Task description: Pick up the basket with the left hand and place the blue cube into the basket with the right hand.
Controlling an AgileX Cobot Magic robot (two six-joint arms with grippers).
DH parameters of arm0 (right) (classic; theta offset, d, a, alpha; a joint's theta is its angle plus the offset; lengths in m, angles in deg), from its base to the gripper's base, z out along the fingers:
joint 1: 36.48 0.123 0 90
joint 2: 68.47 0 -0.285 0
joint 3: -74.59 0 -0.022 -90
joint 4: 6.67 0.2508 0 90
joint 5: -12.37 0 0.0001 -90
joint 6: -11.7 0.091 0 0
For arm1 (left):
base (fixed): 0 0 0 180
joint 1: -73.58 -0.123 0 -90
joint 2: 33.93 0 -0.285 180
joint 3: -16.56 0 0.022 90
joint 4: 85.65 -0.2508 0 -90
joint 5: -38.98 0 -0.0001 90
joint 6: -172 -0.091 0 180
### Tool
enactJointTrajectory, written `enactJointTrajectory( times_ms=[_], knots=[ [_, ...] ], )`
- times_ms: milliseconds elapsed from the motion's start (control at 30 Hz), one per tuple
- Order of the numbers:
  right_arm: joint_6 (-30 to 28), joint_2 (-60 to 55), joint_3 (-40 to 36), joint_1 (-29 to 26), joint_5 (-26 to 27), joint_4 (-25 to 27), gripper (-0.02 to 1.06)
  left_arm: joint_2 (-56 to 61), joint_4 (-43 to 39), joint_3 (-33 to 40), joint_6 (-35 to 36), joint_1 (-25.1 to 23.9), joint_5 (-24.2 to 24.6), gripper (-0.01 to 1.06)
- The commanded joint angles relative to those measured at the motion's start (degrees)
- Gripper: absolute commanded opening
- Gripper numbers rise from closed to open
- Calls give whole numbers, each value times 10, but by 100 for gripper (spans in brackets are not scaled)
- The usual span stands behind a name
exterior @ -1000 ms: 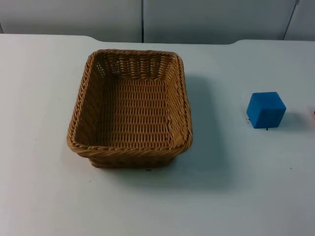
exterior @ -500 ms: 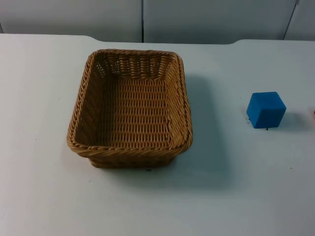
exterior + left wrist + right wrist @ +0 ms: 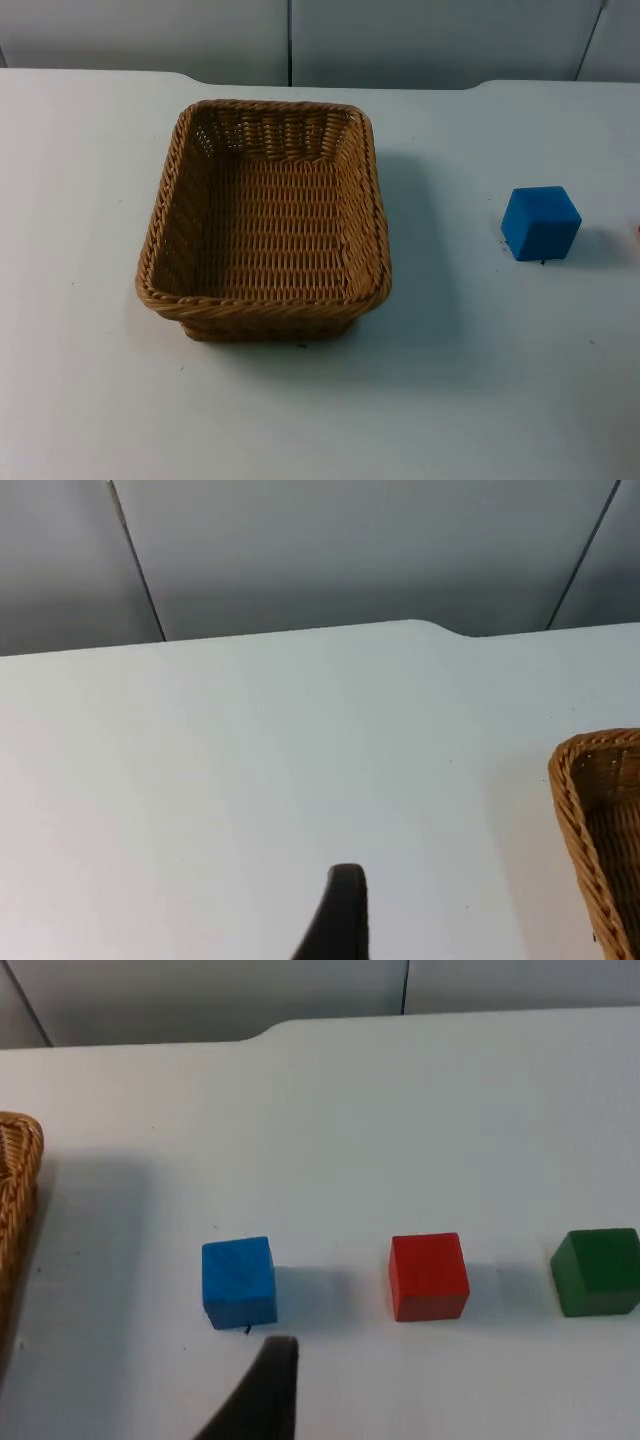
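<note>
Three cubes: you have a blue cube (image 3: 239, 1282), a red cube (image 3: 429, 1275) and a green cube (image 3: 598, 1271) in one row on the desk (image 3: 480, 380), each apart from the next.
Blue cube: it sits flat on the desk, well to the right of the basket (image 3: 266, 222), nearest of the three to it.
Basket: it stands upright on the desk, with nothing inside it that you can see.
Left hand (image 3: 340, 915): one black fingertip shows above bare desk, with the basket's rim off to one side; you cannot tell its state.
Right hand (image 3: 262, 1390): one fingertip shows just short of the blue cube, not touching; state cannot be told.
</note>
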Motion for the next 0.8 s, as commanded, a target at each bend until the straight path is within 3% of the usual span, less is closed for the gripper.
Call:
enactJointTrajectory(
  times_ms=[0,200,433,767],
  knots=[
    [-6,-22,6,-3,14,2,99,-66,31,-34,-25,4,2,74],
    [-10,-34,6,-3,15,14,99,-146,80,-64,-64,4,11,74],
    [-10,-34,6,-3,18,15,99,-260,210,-107,-171,7,65,74],
    [-10,-35,5,-3,9,15,99,-336,217,-126,-174,59,76,74]
  ],
)
